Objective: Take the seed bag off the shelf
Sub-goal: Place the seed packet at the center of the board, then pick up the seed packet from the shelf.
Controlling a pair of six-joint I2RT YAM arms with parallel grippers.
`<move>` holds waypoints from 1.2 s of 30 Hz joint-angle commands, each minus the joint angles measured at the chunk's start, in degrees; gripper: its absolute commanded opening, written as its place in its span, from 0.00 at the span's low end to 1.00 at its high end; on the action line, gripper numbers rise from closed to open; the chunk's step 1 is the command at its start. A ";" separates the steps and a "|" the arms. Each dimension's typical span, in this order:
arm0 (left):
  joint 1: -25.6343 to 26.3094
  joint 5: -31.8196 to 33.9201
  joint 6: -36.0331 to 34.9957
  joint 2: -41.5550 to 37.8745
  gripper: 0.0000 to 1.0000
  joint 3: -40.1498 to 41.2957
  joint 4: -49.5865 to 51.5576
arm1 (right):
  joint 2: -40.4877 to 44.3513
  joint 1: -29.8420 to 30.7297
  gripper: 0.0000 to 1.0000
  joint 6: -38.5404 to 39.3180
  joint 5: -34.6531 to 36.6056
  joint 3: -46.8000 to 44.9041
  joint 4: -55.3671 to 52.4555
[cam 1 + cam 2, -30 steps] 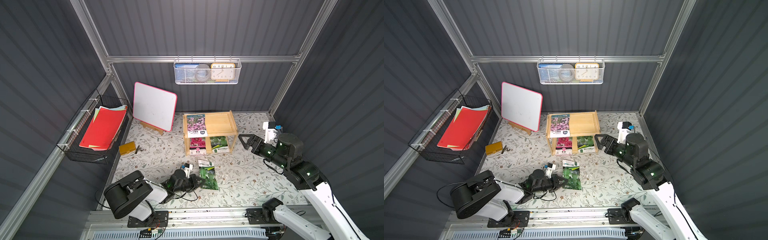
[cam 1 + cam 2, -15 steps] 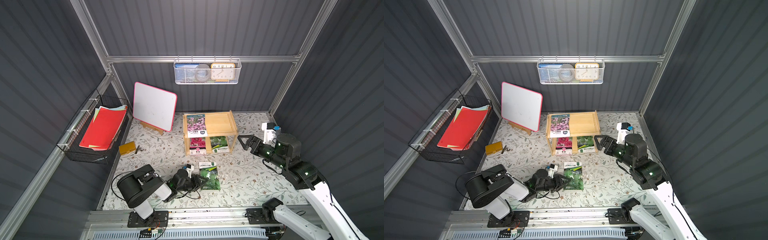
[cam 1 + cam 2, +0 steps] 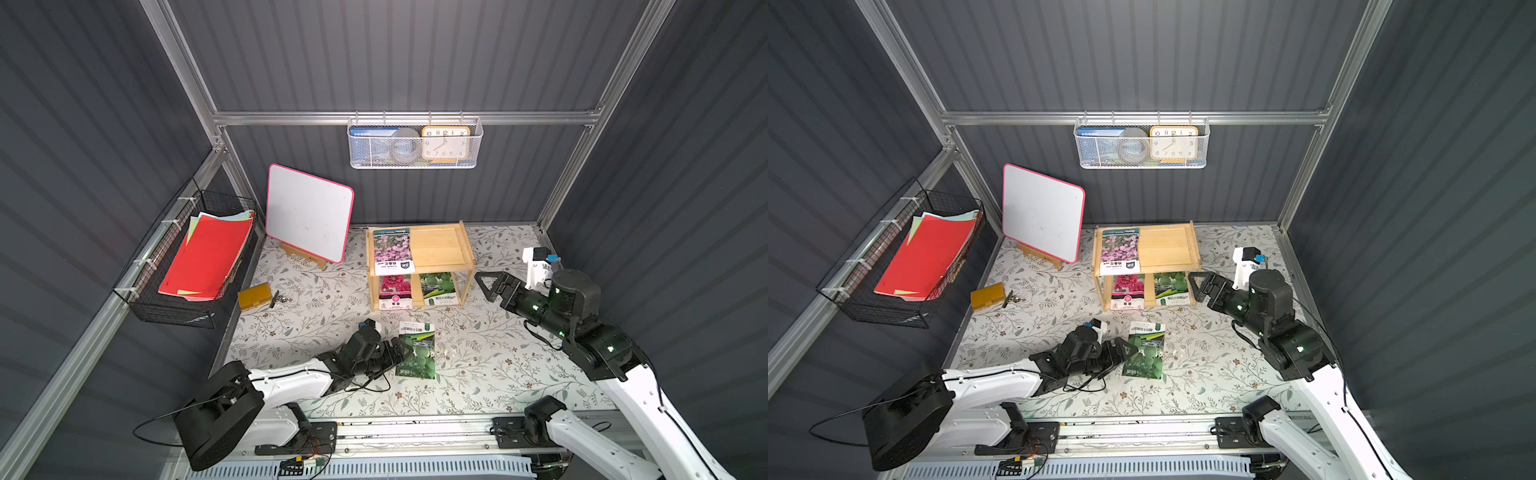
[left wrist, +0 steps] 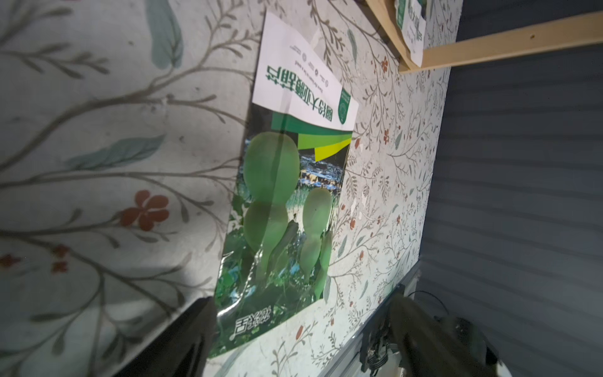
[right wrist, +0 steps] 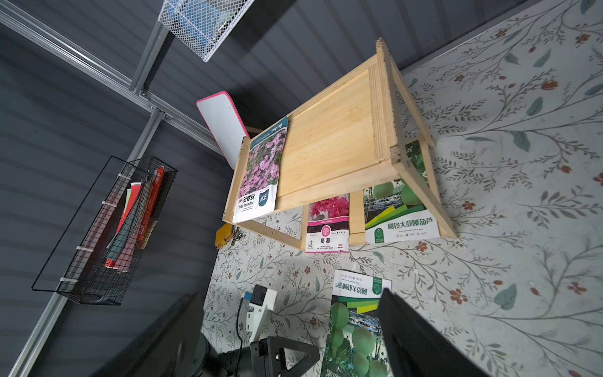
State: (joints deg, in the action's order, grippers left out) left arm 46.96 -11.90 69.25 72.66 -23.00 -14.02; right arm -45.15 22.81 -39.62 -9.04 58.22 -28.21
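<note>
**Item 1. Seed bag** (image 3: 417,351): green packet with gourds pictured and a white title band. It lies flat on the flowered mat (image 3: 498,365), in front of the shelf (image 3: 440,249) and well clear of it, with the white band toward the shelf. It shows in both top views and both wrist views.

**Item 2. Left gripper** (image 3: 400,352): low over the mat, at the bag's edge on the left arm's side. The jaws are spread wide. In the left wrist view one finger (image 4: 189,336) sits beside one long edge of the bag and the other stands off past the opposite edge. The bag's near end lies between them (flat on the mat, not pinched). Whether the nearer finger touches the bag's edge cannot be told.

**Item 3. Right gripper** (image 3: 484,284): high in the air off to the side of the shelf, pointing toward it. The jaws are wide apart, with nothing in them.

**Item 4. Shelf**: two tiers, light wood, standing near the back wall.
- Top tier: a pink-flower packet (image 3: 392,249), overhanging the front edge.
- Lower tier: a red-flower packet (image 3: 395,293) and a second gourd packet (image 3: 438,289) side by side, both sticking out in front.

**Item 5. Surroundings**
- Whiteboard (image 3: 309,212) with a pink frame, on a small easel beside the shelf.
- White wire basket (image 3: 476,141) on the back rail, holding a clock (image 3: 444,143).
- Black wire basket (image 3: 174,311) on the side wall, holding red papers (image 3: 203,257).
- Small yellow box (image 3: 254,296) on the mat.
</note>
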 commanded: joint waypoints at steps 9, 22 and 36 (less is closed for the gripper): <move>0.23 11.72 -6.87 -5.66 0.94 -10.56 23.27 | -4.09 -0.33 0.90 1.24 -7.74 0.94 0.65; 0.01 29.53 -12.41 -14.16 1.00 -36.47 41.65 | -23.74 7.16 0.85 4.24 -8.22 16.64 -4.09; -26.90 16.42 -30.39 -1.93 0.94 -45.87 34.85 | -34.45 13.75 0.79 -12.96 0.33 14.12 10.32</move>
State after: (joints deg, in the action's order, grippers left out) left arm 21.41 9.58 44.42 69.34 -65.93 24.16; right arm -80.29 35.24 -45.95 -13.06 74.48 -24.51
